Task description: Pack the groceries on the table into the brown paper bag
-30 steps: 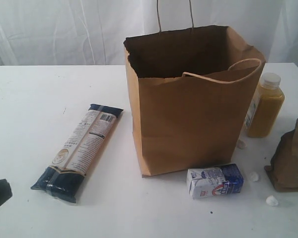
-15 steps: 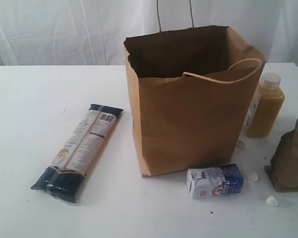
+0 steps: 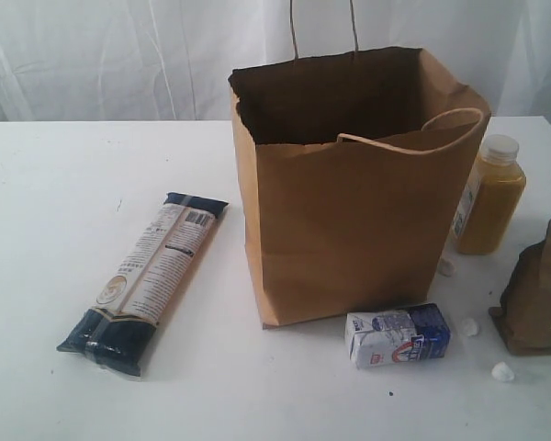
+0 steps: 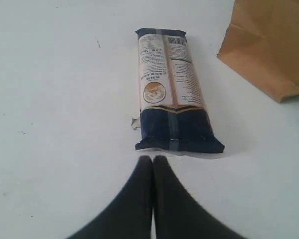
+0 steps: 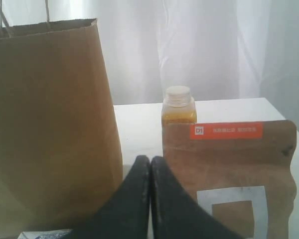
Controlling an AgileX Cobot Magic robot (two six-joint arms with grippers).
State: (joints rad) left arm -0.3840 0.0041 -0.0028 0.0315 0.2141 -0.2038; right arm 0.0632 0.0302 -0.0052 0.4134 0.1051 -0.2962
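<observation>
Brown kraft, the paper bag (image 3: 349, 230) stands on the table (image 3: 55, 184) in your exterior view. The pasta packet (image 3: 145, 280) lies to its left, print unreadable, and the pouch (image 3: 540, 294) is cut off at the right edge. On the left wrist view, your left gripper (image 4: 152, 160), pressed together and empty, has the packet just beyond its tips. On the right wrist view, your right gripper (image 5: 150, 160), likewise closed, faces the pouch's orange "D1" label, with the juice bottle (image 5: 179, 107) half hidden behind.

Left gripper (image 4: 152, 158): two matte black fingers (image 4: 132, 201), tapering to narrow tips
Right gripper (image 5: 150, 159): same black, smooth, tapered
</observation>
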